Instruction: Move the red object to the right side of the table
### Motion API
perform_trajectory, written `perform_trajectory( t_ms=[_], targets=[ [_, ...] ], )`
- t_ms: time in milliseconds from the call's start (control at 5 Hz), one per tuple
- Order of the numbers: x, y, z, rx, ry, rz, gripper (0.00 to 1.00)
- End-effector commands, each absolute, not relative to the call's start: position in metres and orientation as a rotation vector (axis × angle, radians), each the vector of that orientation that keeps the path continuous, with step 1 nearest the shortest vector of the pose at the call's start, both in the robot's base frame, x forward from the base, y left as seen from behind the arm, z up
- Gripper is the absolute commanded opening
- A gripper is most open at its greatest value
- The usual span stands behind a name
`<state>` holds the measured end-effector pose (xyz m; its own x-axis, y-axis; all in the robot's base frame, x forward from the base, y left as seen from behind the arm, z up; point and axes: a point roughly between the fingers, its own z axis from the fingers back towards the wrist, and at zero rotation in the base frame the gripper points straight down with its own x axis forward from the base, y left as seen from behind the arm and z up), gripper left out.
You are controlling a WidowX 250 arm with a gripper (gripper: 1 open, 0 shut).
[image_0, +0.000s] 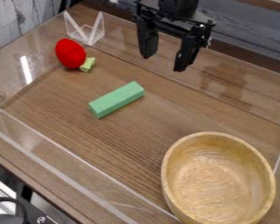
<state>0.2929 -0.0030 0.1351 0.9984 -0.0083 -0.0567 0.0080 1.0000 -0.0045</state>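
1. You have one container here: a round wooden bowl (pixel 220 181) at the lower right of the tabletop (pixel 166 118). It stands upright, and part of its rim runs out of view at the bottom edge.
2. Your bowl holds nothing; you see only its bare, pale wood inside.
3. Your tabletop is brown wood grain, fenced by low clear walls (pixel 38 144).
4. Your red object (pixel 70 52) lies at the upper left of the tabletop, near the back left corner, with its pale green leafy end turned toward the right and front.
5. A green block (pixel 116 99) lies near the middle, set at a slant, between the red object and the bowl and apart from both.
6. A small clear piece (pixel 84 30) stands upright at the back wall, just behind the red object.
7. Your gripper (pixel 166 52) hangs at the top centre, pointing down, above the tabletop and to the right of the red object.
8. Its fingers (pixel 146 45) stand apart with nothing between them; they touch neither the red object nor the block.
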Motion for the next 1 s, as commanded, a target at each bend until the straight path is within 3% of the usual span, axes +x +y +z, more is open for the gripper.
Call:
perform_trajectory(
  t_ms=[0, 200, 800],
  targets=[
    [0.292, 0.007, 0.129, 0.001, 0.074, 0.007, 1.0],
    [0.291, 0.034, 0.126, 0.001, 0.074, 0.063, 1.0],
    [0.29, 0.163, 0.125, 0.003, 0.003, 0.315, 1.0]
  ],
)
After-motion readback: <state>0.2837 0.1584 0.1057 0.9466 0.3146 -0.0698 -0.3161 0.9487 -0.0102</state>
